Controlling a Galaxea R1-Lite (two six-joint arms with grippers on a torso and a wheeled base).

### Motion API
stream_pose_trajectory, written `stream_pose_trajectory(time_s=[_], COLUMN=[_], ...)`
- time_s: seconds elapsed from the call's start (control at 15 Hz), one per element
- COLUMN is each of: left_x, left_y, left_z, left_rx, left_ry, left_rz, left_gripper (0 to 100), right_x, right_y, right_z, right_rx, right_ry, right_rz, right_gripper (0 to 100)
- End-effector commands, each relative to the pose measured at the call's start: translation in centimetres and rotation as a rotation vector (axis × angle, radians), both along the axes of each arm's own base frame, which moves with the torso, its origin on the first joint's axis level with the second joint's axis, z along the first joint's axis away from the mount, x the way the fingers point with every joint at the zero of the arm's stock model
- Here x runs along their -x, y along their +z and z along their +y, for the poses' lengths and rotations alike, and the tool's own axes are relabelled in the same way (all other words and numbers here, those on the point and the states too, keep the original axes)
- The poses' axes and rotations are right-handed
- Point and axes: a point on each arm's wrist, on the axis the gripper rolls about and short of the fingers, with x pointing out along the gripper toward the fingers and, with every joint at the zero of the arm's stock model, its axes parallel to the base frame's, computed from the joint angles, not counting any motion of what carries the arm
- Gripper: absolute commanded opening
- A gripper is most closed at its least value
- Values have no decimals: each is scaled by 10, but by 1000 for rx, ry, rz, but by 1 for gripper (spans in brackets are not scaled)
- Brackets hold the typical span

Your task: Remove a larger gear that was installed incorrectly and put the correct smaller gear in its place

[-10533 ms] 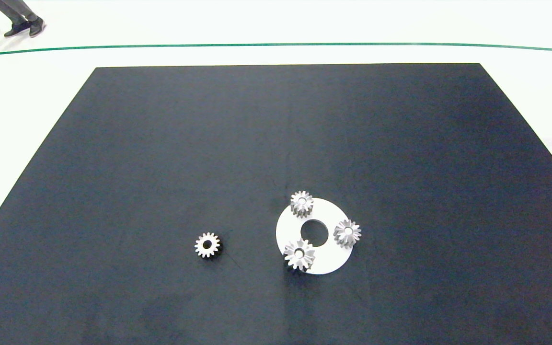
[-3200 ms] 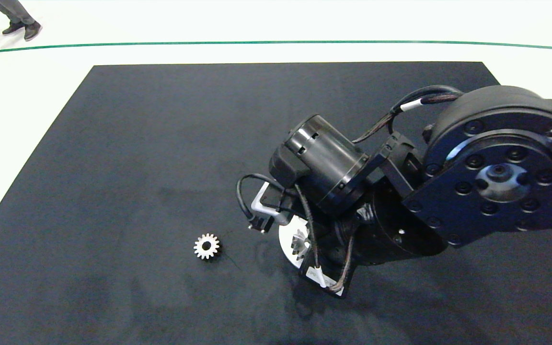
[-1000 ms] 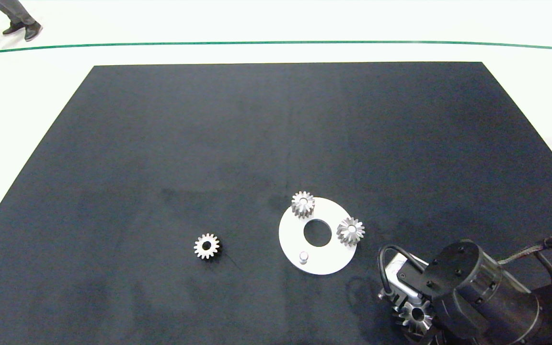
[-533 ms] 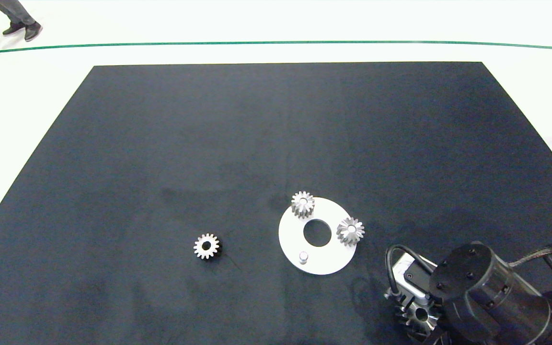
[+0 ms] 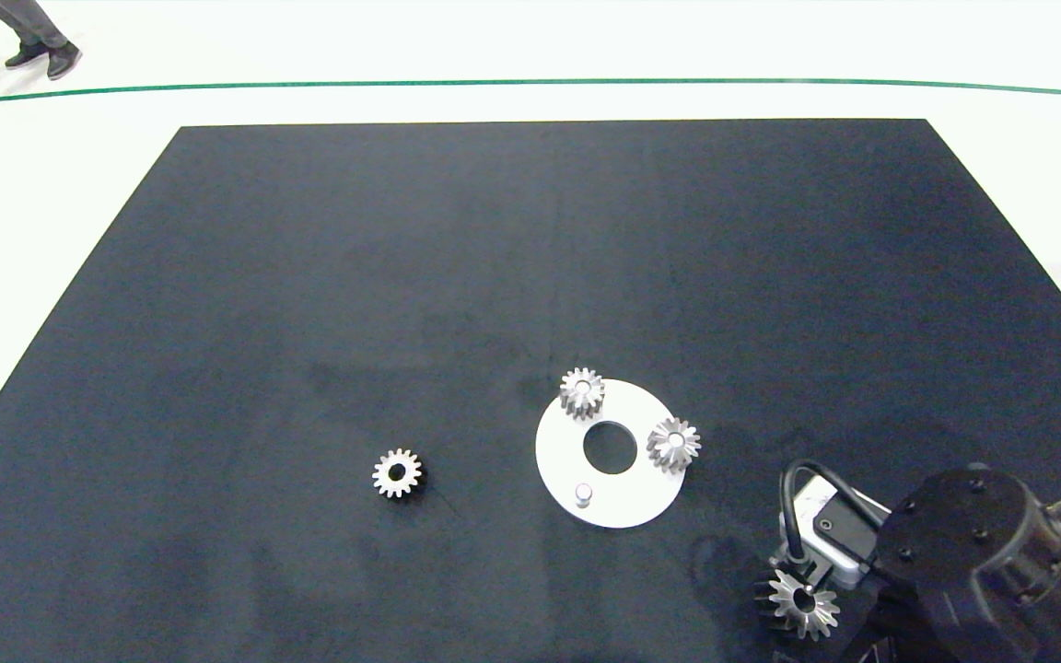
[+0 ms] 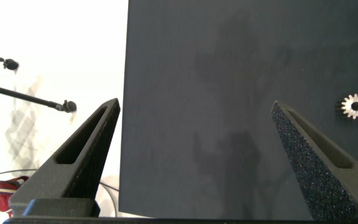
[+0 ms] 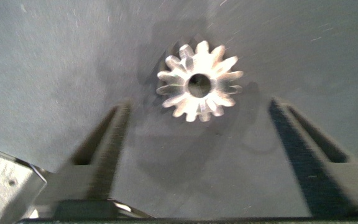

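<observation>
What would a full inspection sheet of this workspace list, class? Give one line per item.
Surface: black mat, on a white floor.
Job's things: larger gear off the disc, lying on the mat; smaller gear loose on the mat; white disc with one bare peg.
Clutter: two other gears on the disc.
Pincers: right pincer open, behind the larger gear; left pincer open, empty.
Cables: black loop on the right wrist.
Surroundings: green line, shoes.

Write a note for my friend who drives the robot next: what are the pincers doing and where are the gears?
Right pincer: open, above the larger gear, which lies released on the mat near the front right.
Left pincer: open, empty, off to the mat's left side.
Smaller gear: loose on the mat, left of the white disc.
Done: larger gear off its peg.
Left: put the smaller gear on that bare peg.
</observation>
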Motion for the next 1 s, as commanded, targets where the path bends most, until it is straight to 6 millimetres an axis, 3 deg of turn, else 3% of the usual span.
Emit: stream_pose_trajectory(time_s=[0.07, 0.27, 0.4, 0.47, 0.8, 1.0], left_x=[-8, -43, -59, -75, -136, -162], left_y=[1, -2, 0, 14, -15, -34], left_z=[1, 4, -14, -31, -56, -76], left_rx=[6, 65, 135, 193, 222, 157], left_ry=[3, -19, -224, -338, -327, -311], left_rz=[8, 71, 93, 91, 315, 417], left_gripper=[100, 100, 100, 100, 100, 100], right_x=[27, 61, 87, 103, 136, 138], right_y=[50, 105, 132, 145, 177, 179], right_z=[-32, -73, -105, -125, -164, -167], right_rx=[-187, -427, -504, -555, -680, -680], right_ry=[43, 134, 171, 192, 235, 242], right_rz=[-198, -471, -637, -729, -937, -949], right_gripper=[100, 100, 100, 100, 100, 100])
